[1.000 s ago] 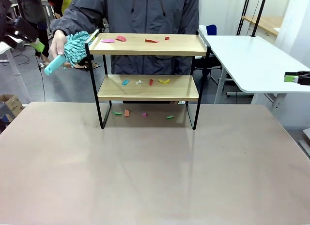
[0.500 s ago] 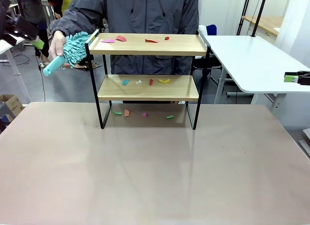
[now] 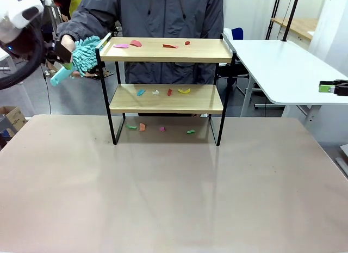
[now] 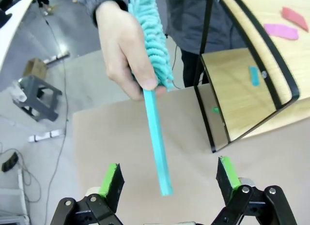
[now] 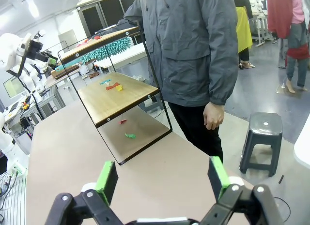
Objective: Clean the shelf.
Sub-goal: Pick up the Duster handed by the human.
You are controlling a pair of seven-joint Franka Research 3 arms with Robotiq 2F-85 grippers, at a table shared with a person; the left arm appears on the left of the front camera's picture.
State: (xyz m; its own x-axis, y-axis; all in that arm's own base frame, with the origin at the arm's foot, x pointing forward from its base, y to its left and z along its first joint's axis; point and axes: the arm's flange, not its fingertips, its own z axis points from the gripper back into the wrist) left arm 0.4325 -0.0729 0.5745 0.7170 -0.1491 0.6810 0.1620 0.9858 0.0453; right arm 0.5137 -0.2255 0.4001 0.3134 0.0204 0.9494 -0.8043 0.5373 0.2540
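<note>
**Left gripper [image 4: 169, 171] open at the duster handle; handover not yet made**

Left wrist view: jaws wide apart, green pads [image 4: 112, 178] on either side of the teal duster handle [image 4: 156, 133]. Its free end sits between them, with no contact that I can make out. The person's hand [image 4: 123, 55] grips the handle farther ahead, just under the fluffy head [image 4: 151, 36]. The shelf [image 4: 242, 89] stands ahead and to the right of the fingers, with coloured scraps [image 4: 278, 30] on its boards. Risk: closing on the tip alone gives a shallow hold. The duster may then pivot or drop when the hand lets go, or the head may snag the shelf's black rail.

Right wrist view: right gripper [image 5: 162, 176] also spread, holding nothing. The shelf is well ahead and to its left.

Front view: a second ago the left gripper hung farther out toward the picture's left edge. Now it is at the handle, and the white arm [image 3: 22, 13] shows. Duster, hand, scraps and right gripper are much as they were.
</note>
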